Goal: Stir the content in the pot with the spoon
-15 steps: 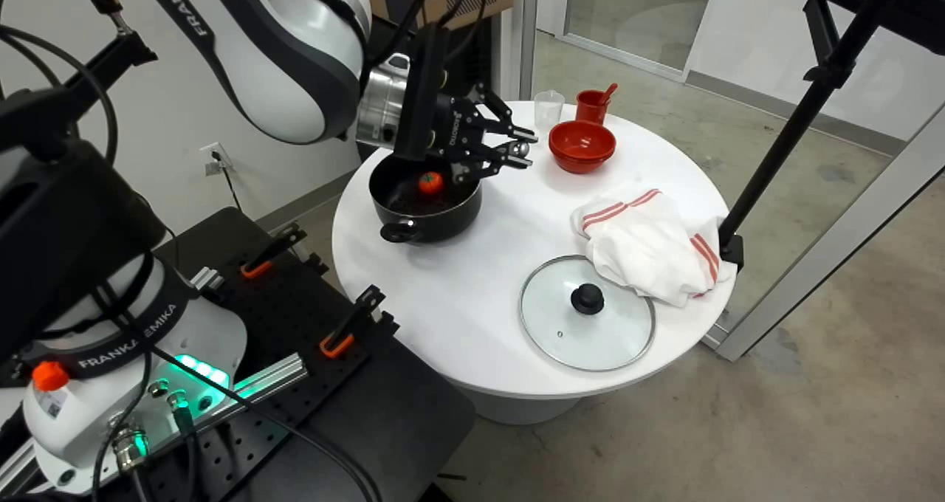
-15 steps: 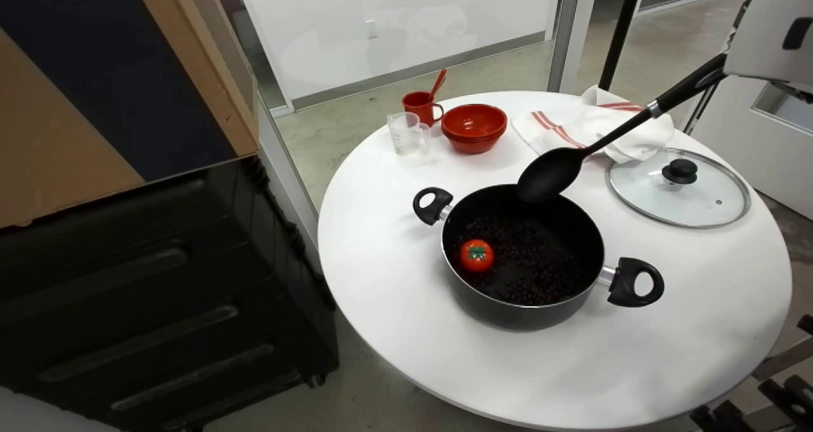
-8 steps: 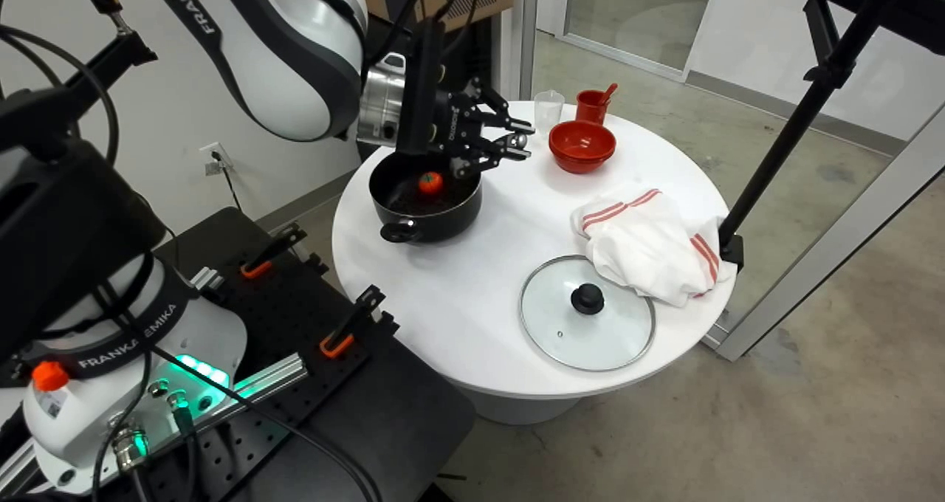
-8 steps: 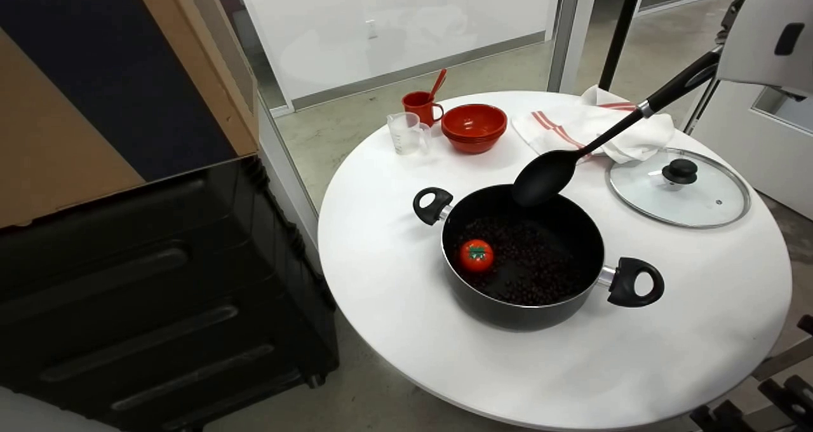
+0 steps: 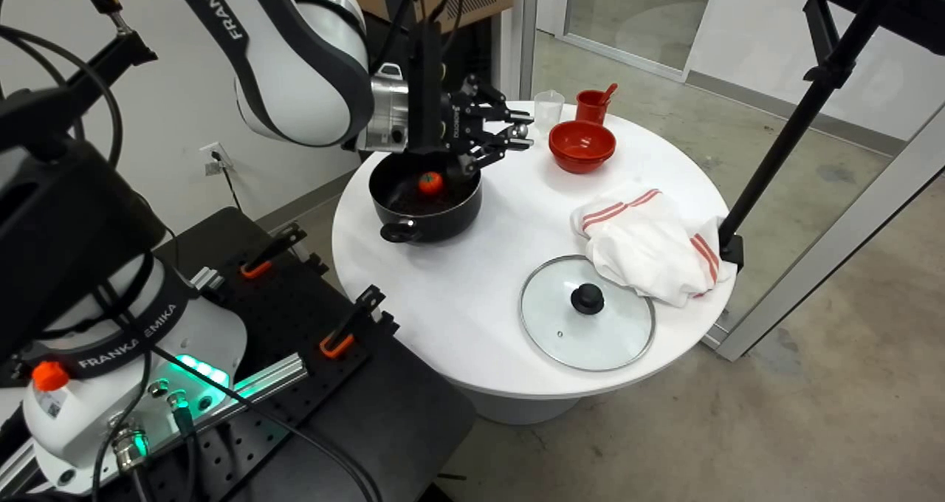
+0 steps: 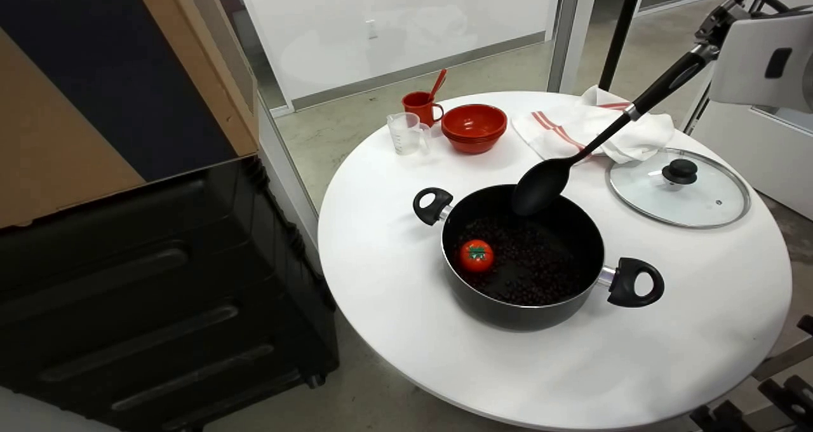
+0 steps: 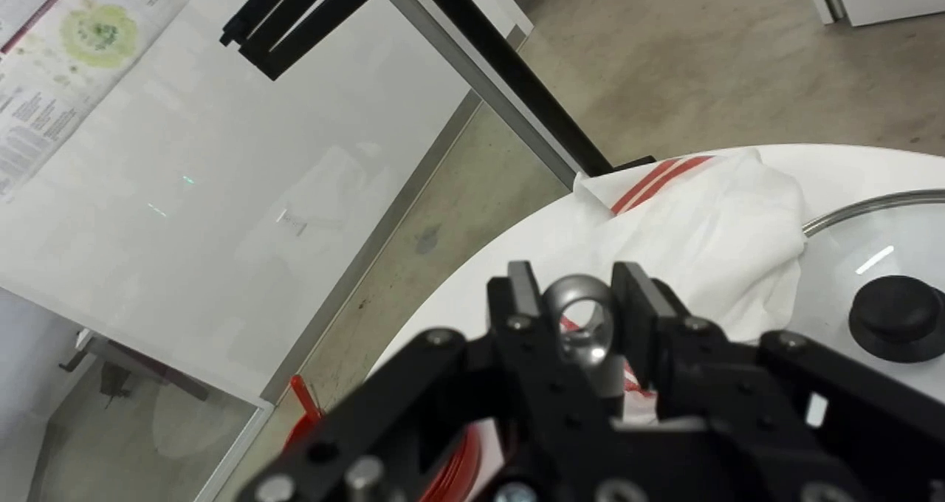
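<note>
The black pot (image 6: 521, 317) stands on the white table, its two side handles sticking out. Inside it lie the content: a red tomato (image 6: 476, 256) near the wall and a scatter of small dark grains (image 6: 540, 267). A black spoon (image 6: 540, 185) slants down over the rim, its bowl's tip overlapping the pot's far inner wall; whether it touches the pot cannot be told. My gripper (image 5: 520, 131) is shut on the ringed metal end of the spoon's handle, which shows between the fingers (image 7: 636, 295) in the wrist view. The spoon's bowl is outside the wrist view.
A glass lid (image 6: 705, 197) with a black knob lies beside a crumpled white towel (image 5: 650, 243). Stacked red bowls (image 6: 474, 130), a red mug (image 6: 419, 107) and a clear measuring cup (image 6: 404, 135) stand behind the pot. A pot handle (image 6: 635, 283) juts sideways.
The spoon has tilted a little steeper, its bowl dipping lower into the pot's far side. The arm and the handle end have shifted with it. The tomato and pot have stayed put.
</note>
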`<state>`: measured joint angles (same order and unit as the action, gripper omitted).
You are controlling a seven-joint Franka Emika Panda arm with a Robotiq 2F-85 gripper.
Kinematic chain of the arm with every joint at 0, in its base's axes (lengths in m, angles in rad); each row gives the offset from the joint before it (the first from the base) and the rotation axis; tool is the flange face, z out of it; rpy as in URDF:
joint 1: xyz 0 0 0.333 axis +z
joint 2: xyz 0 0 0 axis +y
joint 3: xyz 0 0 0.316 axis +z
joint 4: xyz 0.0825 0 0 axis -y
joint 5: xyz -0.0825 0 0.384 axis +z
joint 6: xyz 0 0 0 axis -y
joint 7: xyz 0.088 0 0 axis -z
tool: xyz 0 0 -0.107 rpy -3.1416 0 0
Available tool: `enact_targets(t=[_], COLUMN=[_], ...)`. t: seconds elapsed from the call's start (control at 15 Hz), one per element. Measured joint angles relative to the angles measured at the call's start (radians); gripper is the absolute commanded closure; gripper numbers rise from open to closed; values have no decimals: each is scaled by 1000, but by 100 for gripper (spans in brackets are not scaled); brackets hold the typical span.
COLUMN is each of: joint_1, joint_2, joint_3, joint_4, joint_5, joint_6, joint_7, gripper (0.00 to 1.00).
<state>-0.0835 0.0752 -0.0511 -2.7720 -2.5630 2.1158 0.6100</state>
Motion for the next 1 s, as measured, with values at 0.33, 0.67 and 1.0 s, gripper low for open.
enact_targets(t=[0.33,0.67,1.0], joint_1=[10,14,21], joint_2=[33,57,70], joint_3=[27,46,65], joint_4=[0,0,0], joint_5=[-2,-2,-56], joint_6=[-5,-6,-47], joint_7=[12,18,39], gripper=[93,93,93])
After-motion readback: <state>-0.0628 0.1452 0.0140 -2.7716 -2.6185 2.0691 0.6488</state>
